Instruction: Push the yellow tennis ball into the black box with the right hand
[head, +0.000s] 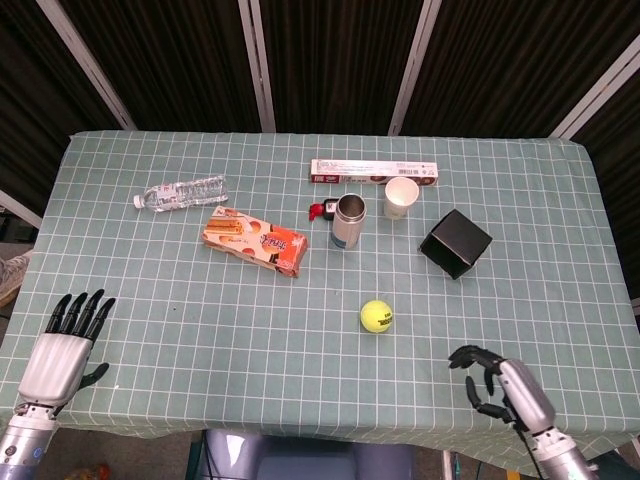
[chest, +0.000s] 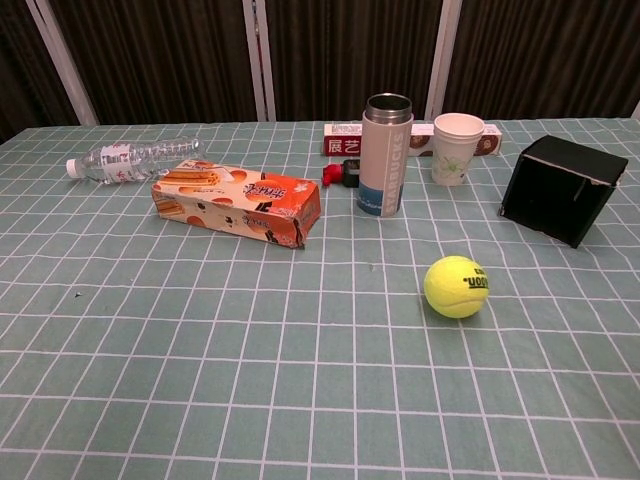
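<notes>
While the yellow tennis ball (head: 377, 316) lies untouched on the checked surface (head: 200, 330), the push has not begun; the whole transfer into the black box (head: 455, 243) remains to be done. From the ball, the box sits toward 1 o'clock in the head view, well apart, lying on its side; the chest view shows its open mouth turned toward the near edge of the surface. The right hand (head: 498, 384) hangs at the near edge, toward 4 o'clock of the ball and clear of it, holding nothing; its fingers (head: 470, 354) are curled partway inward, apart from one another, pointing toward 10 o'clock. Whether it touches the cloth cannot be told. The left hand (head: 62, 347) rests at the near left corner, fingers straight and spread, empty, and plays no part in this step. Neither hand appears in the chest view.

Judged from this layout, the right hand must first come round to the 7 o'clock side of the ball, opposite the box, before a push can send it into the opening. Nothing stands between ball and box.
</notes>
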